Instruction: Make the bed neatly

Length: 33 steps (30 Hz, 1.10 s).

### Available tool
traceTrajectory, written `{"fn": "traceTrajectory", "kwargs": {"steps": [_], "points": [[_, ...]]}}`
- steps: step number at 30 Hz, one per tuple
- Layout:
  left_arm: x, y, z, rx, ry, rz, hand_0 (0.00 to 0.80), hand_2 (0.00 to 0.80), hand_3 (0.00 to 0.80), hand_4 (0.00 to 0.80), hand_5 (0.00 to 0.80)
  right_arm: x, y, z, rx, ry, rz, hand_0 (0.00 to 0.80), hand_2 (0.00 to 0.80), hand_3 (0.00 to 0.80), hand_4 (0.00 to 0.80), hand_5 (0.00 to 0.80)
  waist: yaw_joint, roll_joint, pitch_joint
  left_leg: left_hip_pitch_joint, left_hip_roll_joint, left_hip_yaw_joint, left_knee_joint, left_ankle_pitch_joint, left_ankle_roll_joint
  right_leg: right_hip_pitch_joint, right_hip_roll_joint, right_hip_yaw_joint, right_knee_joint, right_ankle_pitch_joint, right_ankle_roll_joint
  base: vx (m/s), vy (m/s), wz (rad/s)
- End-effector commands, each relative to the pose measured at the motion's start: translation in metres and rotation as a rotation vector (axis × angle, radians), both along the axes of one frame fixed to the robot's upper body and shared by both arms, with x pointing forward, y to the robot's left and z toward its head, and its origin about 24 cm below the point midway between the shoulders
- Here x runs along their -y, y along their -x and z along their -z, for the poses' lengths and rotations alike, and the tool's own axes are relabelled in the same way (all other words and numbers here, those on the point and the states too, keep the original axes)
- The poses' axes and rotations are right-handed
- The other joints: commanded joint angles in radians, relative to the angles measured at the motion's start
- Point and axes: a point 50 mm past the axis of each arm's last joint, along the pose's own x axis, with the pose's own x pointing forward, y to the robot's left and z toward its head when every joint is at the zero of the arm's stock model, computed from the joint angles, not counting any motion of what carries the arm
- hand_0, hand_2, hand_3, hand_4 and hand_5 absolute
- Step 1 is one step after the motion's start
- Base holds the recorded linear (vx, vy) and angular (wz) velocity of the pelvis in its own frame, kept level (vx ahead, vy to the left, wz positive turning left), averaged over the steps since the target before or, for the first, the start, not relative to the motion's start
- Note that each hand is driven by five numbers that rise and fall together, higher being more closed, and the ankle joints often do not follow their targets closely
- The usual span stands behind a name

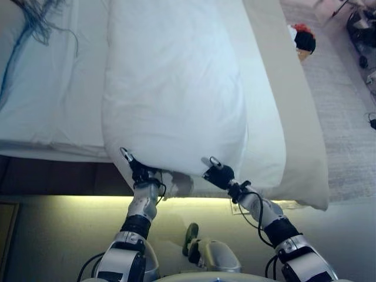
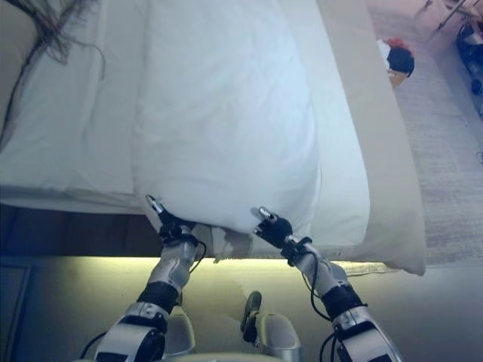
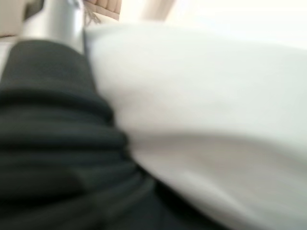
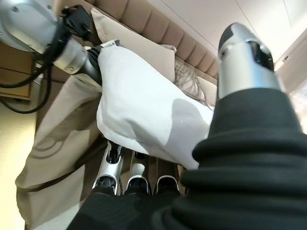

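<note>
A large white folded duvet lies across the bed's white sheet (image 1: 59, 88), its near end reaching past the bed's edge. My left hand (image 1: 141, 172) is at the duvet's near left corner and my right hand (image 1: 218, 174) at its near right corner, both under the edge with open fingers. In the right wrist view the duvet (image 4: 139, 110) hangs lifted between the hands, with the left hand (image 4: 91, 57) open at its corner. The left wrist view shows mostly white duvet cloth (image 3: 206, 105) against the hand's cover.
A beige cover (image 1: 294, 117) runs along the bed's right side and hangs over the corner. Grey tassels of a throw (image 1: 41, 23) lie on the sheet at the far left. A small basket of things (image 1: 302, 40) stands on the carpet to the right. A padded headboard (image 4: 158, 28) and a beige pillow (image 4: 144, 52) show beyond.
</note>
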Motion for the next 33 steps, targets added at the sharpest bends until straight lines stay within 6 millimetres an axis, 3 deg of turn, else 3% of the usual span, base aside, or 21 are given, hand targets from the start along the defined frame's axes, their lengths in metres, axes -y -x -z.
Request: {"fn": "traceTrajectory", "kwargs": {"steps": [1,8,16,26,30,33], "points": [[-0.116,0.005,-0.025,0.103,-0.111,-0.378,0.0,0.0,0.0,0.0,0.0,0.075,0.07,0.056,-0.234,0.153,0.066,0.0,0.0,0.0,0.0,0.0,0.001,0.0,-0.133,0.005,0.034,0.012,0.047,-0.074,-0.007,0.015,-0.079,0.015,-0.024,0.004,0.063,0.138,0.109,0.07],[-0.14,0.034,-0.003,0.05,-0.113,-0.462,0.0,0.0,0.0,0.0,0.0,0.089,0.099,0.077,-0.377,0.155,0.132,0.0,0.0,0.0,0.0,0.0,0.014,0.037,-0.185,0.063,0.011,0.003,0.015,-0.074,-0.008,0.072,-0.098,0.0,-0.045,-0.001,0.069,0.072,0.12,0.06],[-0.148,0.055,0.008,0.059,-0.111,-0.488,0.0,0.0,0.0,0.0,0.0,0.098,0.093,0.078,-0.368,0.186,0.164,0.0,0.0,0.0,0.0,0.0,0.047,0.078,-0.21,0.098,-0.012,-0.017,-0.012,-0.067,-0.004,0.117,-0.114,-0.022,-0.064,0.002,0.071,-0.002,0.104,0.05],[-0.186,0.079,0.005,0.044,-0.161,-0.571,0.0,0.0,0.0,0.0,0.0,0.116,0.1,0.082,-0.415,0.197,0.199,0.0,0.0,0.0,0.0,0.0,0.071,0.107,-0.239,0.131,-0.039,-0.037,-0.041,-0.068,0.006,0.149,-0.122,-0.039,-0.081,0.006,0.075,0.0,0.071,0.06],[-0.199,0.089,0.005,0.027,-0.174,-0.607,0.0,0.0,0.0,0.0,0.0,0.115,0.107,0.087,-0.464,0.208,0.162,0.0,0.0,0.0,0.0,0.0,0.077,0.111,-0.247,0.137,-0.045,-0.04,-0.044,-0.072,0.009,0.155,-0.124,-0.043,-0.085,0.006,0.076,-0.018,0.031,0.04],[-0.21,0.094,0.005,0.005,-0.187,-0.633,0.0,0.0,0.0,0.0,0.0,0.118,0.121,0.094,-0.52,0.287,-0.001,0.0,0.0,0.0,0.0,0.0,0.088,0.112,-0.253,0.14,-0.047,-0.043,-0.046,-0.073,0.01,0.159,-0.126,-0.05,-0.085,0.004,0.077,-0.036,0.024,0.05]]}}
